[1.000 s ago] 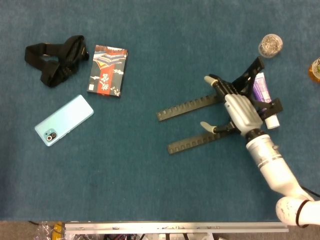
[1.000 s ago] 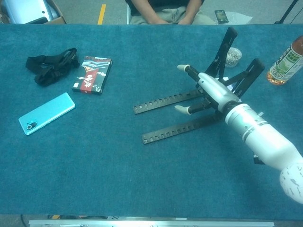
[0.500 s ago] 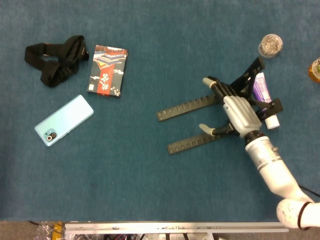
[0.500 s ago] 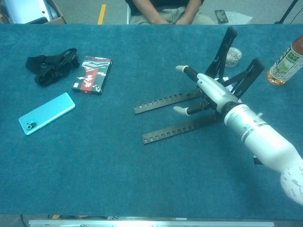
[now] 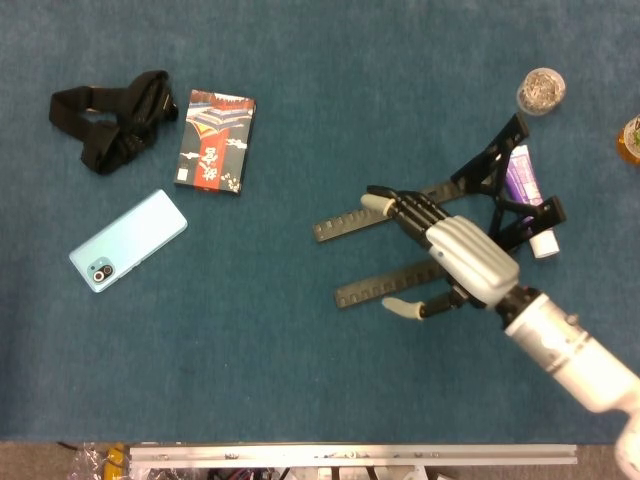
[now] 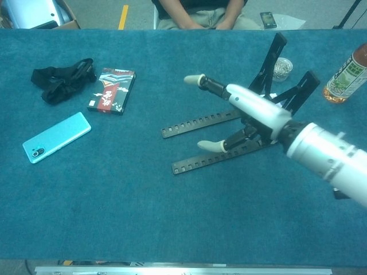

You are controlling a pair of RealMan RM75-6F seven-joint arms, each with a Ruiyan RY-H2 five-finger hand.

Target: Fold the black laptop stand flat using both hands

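The black laptop stand [image 5: 350,218] lies opened at the right of the blue table. Its two notched rails point left and its two support arms [image 6: 274,54] rise at the back. My right hand [image 5: 465,258] hovers over the rails' right half, palm down, fingers spread, thumb [image 5: 405,307] apart below. It holds nothing. In the chest view the right hand [image 6: 255,109] is raised above the stand [image 6: 192,123], its fingers reaching left. My left hand shows in neither view.
A black strap [image 5: 115,120], a patterned booklet [image 5: 215,140] and a light blue phone [image 5: 128,240] lie at the left. A purple tube [image 5: 522,175], a small jar [image 5: 541,90] and a bottle [image 6: 347,69] stand right of the stand. A person [image 6: 200,11] sits behind the table.
My right hand has lifted off the stand's hinge area and moved left and up over the rails, fingers still spread. The stand has not moved.
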